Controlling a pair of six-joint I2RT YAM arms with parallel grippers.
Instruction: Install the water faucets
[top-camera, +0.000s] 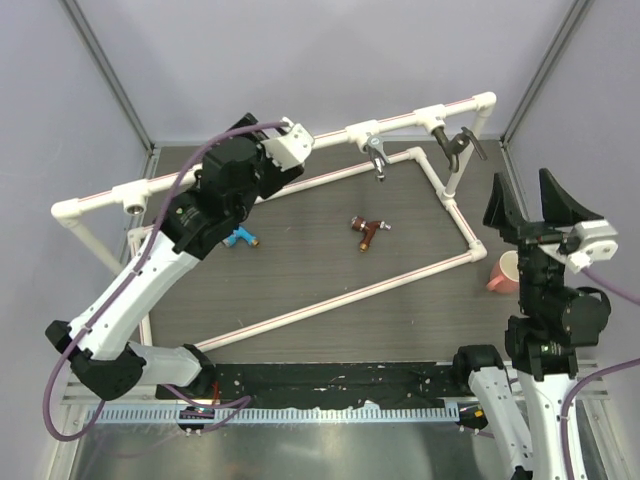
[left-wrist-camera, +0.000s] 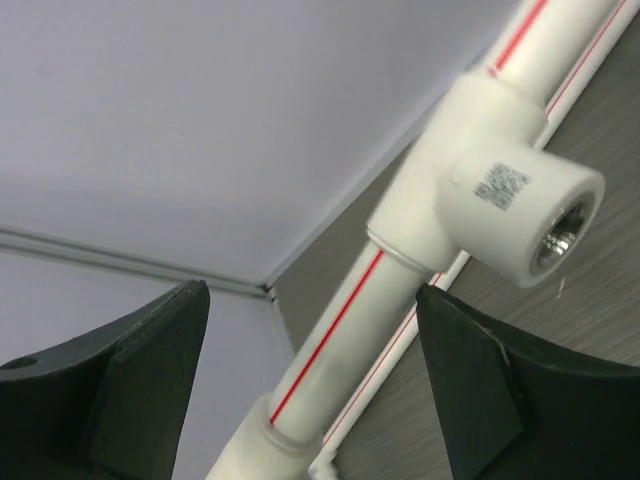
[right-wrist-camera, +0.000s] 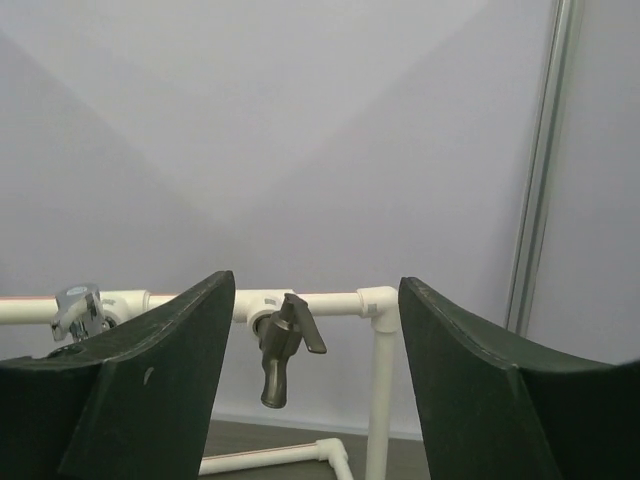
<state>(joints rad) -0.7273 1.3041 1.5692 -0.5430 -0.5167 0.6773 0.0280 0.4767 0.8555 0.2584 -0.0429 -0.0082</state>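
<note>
A dark faucet (top-camera: 456, 146) with a lever handle and a chrome faucet (top-camera: 377, 155) hang from tees on the raised white pipe rail (top-camera: 400, 122). Both also show in the right wrist view: the dark faucet (right-wrist-camera: 281, 350) and the chrome faucet (right-wrist-camera: 76, 309). A red-brown faucet (top-camera: 367, 232) lies loose on the dark table. A blue faucet (top-camera: 241, 238) lies partly under my left arm. My left gripper (top-camera: 262, 128) is open at the rail, its jaws astride the pipe beside an empty tee socket (left-wrist-camera: 500, 200). My right gripper (top-camera: 522, 195) is open, empty, raised at the right.
The white pipe frame (top-camera: 330, 300) runs low around the table. Another empty tee (top-camera: 133, 197) sits at the rail's left end. A pink cup (top-camera: 503, 272) stands outside the frame at the right. Grey walls enclose the back and sides.
</note>
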